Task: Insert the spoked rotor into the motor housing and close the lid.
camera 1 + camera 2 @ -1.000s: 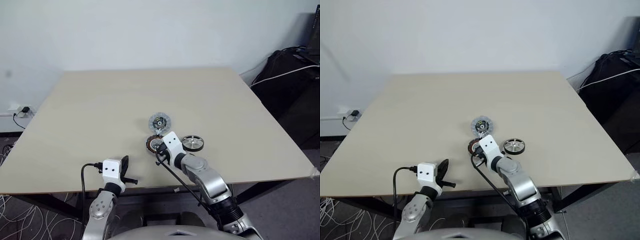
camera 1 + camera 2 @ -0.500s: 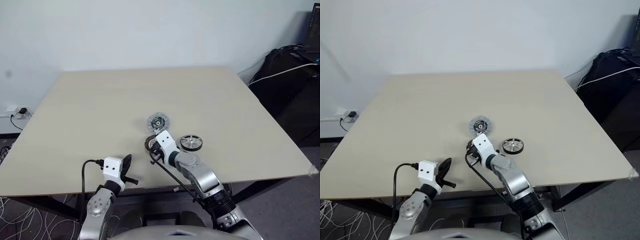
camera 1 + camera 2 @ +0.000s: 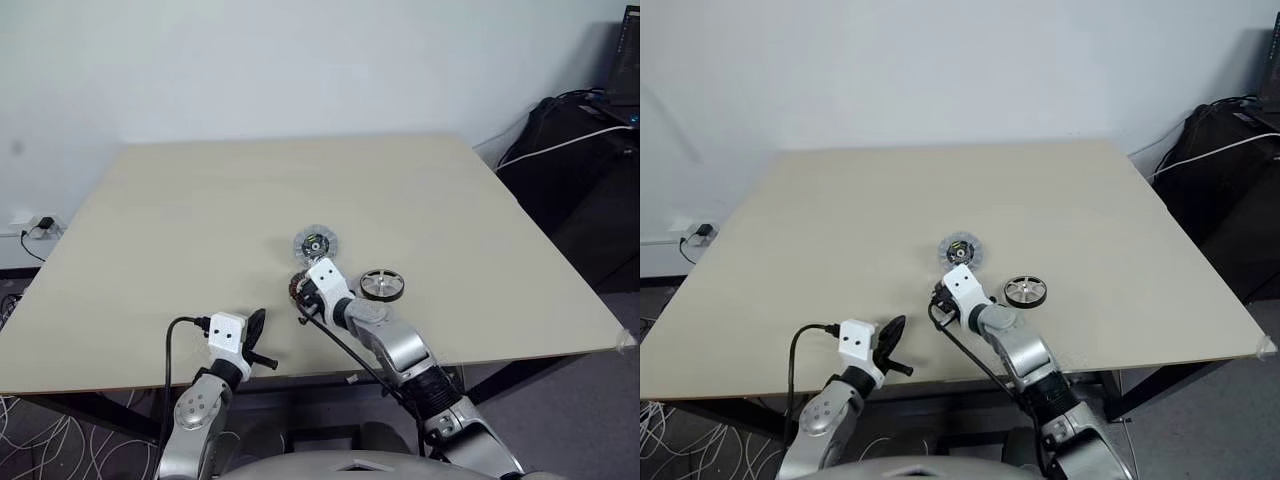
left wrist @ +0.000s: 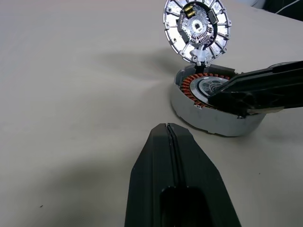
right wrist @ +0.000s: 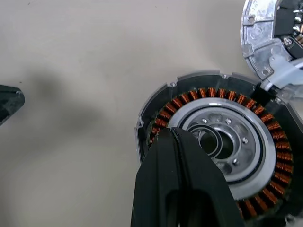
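R gripper (image 5: 176, 142) pinched together, empty, tips over housing (image 5: 265, 156) windings; L gripper (image 4: 171, 137) also pressed together. Rotor (image 3: 382, 285) sits well right of R (lid (image 4: 196, 23) just beyond). Risk: tips scrape copper, shove housing.

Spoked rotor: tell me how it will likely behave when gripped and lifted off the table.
The spoked rotor looks like rigid metal, so it should stay stiff. Its black rim may be slippery between the fingers. It lies flat on the table, so it is unlikely to roll now, but being round it could roll if dropped on edge.
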